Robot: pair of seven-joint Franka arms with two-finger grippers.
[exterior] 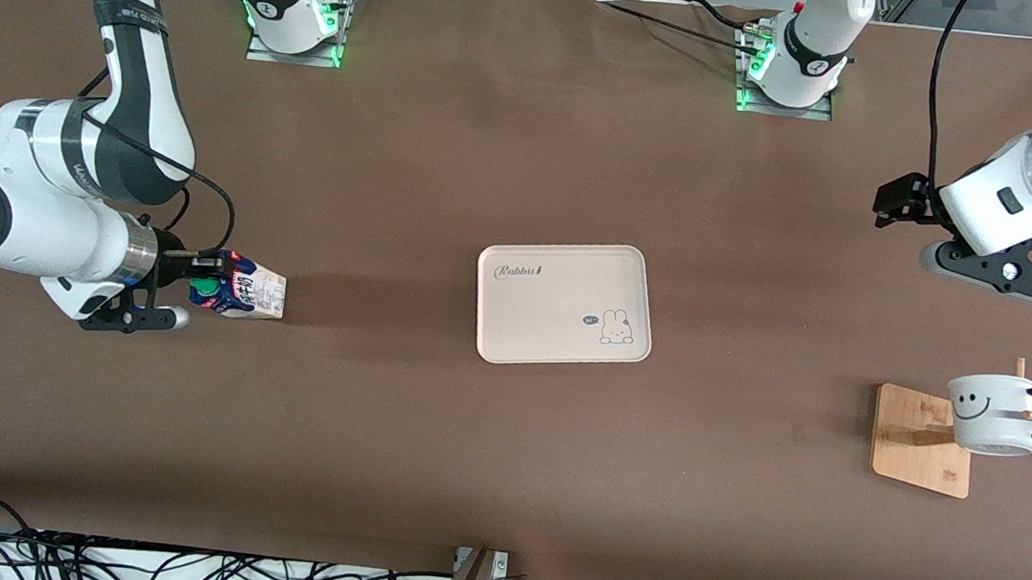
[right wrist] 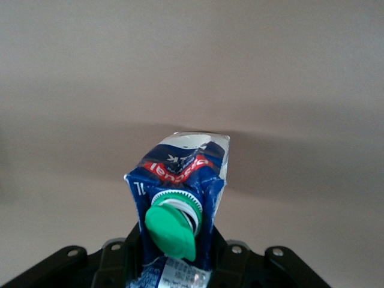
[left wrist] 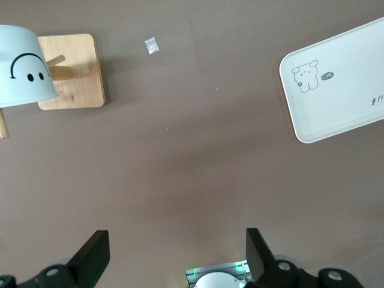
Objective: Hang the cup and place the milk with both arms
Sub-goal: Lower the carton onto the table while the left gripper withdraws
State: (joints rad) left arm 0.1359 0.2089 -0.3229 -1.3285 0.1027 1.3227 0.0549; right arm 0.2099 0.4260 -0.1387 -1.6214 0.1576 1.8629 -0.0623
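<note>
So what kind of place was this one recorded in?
Most likely a robotics lab bench, not a home: two arms are bolted to a brown table, loose cables trail along its edge, and only staged props sit on it, a tray and a wooden rack.

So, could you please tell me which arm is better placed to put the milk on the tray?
Right: its hand already grips the milk; the left hand is open above bare table.

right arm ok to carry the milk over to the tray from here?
Probably yes. The right gripper is shut on the milk, and only bare table lies between it and the tray, which holds nothing.
</note>
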